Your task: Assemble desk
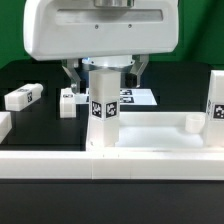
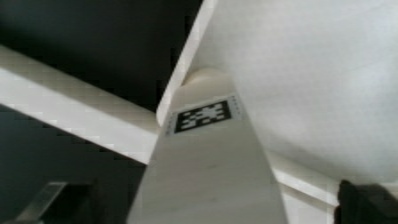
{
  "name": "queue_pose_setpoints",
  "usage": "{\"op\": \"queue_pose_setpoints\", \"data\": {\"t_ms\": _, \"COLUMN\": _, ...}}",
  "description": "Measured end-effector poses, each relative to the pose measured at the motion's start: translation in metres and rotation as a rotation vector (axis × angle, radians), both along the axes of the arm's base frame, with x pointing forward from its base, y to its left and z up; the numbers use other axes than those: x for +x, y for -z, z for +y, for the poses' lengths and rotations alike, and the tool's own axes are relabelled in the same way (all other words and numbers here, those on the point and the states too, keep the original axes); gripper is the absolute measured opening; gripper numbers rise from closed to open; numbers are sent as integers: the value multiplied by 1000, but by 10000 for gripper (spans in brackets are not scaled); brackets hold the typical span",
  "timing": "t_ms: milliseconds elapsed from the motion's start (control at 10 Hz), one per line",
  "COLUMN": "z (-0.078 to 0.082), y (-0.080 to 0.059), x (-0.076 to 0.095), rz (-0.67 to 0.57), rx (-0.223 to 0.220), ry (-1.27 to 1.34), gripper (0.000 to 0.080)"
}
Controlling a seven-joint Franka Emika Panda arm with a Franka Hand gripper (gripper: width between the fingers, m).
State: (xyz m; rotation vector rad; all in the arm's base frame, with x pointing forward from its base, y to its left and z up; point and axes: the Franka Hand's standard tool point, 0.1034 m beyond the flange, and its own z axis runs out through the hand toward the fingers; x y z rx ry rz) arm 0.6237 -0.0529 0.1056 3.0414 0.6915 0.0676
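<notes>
Exterior view: hand point(image 1: 104, 70), jaws spread wide and gripping nothing, hung over one upright leg point(image 1: 103, 120), the leg's top standing between the fingers with gaps on both sides. This leg stood at the corner of the desk top point(image 1: 150, 130) on the exterior view's left. Second leg point(image 1: 215, 100) stood upright at the right corner. Third leg point(image 1: 22, 96) lay flat on the black surface point(image 1: 40, 75), well apart. Wrist view: tag point(image 2: 205, 113) on the upright leg's face.
</notes>
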Motion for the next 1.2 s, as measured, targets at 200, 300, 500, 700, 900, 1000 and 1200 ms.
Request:
{"op": "queue_pose_setpoints", "data": {"t_ms": 200, "z": -3, "y": 1, "x": -2, "rz": 3, "rx": -4, "ry": -83, "gripper": 649}}
{"op": "queue_pose_setpoints", "data": {"t_ms": 300, "z": -3, "y": 1, "x": -2, "rz": 4, "rx": -4, "ry": -83, "gripper": 525}}
{"op": "queue_pose_setpoints", "data": {"t_ms": 500, "z": -4, "y": 1, "x": -2, "rz": 4, "rx": -4, "ry": -82, "gripper": 377}}
{"op": "queue_pose_setpoints", "data": {"t_ms": 700, "z": -3, "y": 1, "x": -2, "rz": 4, "rx": -2, "ry": -62, "gripper": 288}}
{"op": "queue_pose_setpoints", "data": {"t_ms": 900, "z": -4, "y": 2, "x": -2, "rz": 4, "rx": 0, "ry": -24, "gripper": 288}}
{"op": "queue_pose_setpoints", "data": {"t_ms": 1000, "z": -5, "y": 2, "x": -2, "rz": 7, "rx": 20, "ry": 88, "gripper": 288}}
{"op": "queue_pose_setpoints", "data": {"t_ms": 1200, "z": -7, "y": 2, "x": -3, "rz": 6, "rx": 55, "ry": 297, "gripper": 288}}
